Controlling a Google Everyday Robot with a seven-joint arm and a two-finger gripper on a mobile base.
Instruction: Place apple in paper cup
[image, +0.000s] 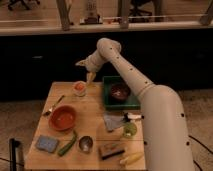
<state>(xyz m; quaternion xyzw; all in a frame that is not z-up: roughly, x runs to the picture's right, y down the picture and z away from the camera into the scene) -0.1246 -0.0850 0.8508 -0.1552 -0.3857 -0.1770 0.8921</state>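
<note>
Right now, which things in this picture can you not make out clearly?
- Gripper, camera view: above the paper cup; finger state too blurred.
- Apple: in the cup's mouth; how deep it sits is hidden by the cup wall.
- Dark bowl in the green tray: contents too dim.
- Black object, left: cut off by the bottom edge.

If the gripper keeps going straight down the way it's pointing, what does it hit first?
The gripper hangs just above and right of the paper cup, which has the apple in its mouth. Straight down, it would probably meet the cup's right rim or the table beside it; depth is unclear.
</note>
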